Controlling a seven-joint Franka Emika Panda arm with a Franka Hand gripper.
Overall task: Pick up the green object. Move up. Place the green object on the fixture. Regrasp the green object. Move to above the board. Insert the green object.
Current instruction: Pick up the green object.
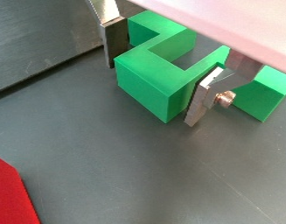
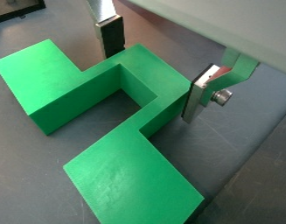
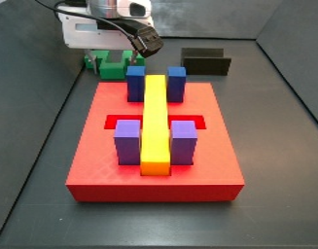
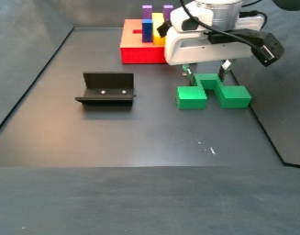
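One green object (image 2: 104,114) (notched), flat on the floor beside the board (image 4: 142,53), well apart from the fixture (image 4: 106,90). Gripper (image 2: 156,70) lowered over it, fingers (image 2: 205,94) apart, straddling its middle bar.

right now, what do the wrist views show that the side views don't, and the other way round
Only the wrist views show the grip up close: the gripper is down at the green object, its silver fingers straddling the middle wall, jaws open and seemingly not yet closed on it.

Only the side views show the layout: the fixture stands empty, apart from the green object, and the board carries the yellow bar with blue and purple blocks.

Both show the green object lying on the dark floor with the gripper over it.
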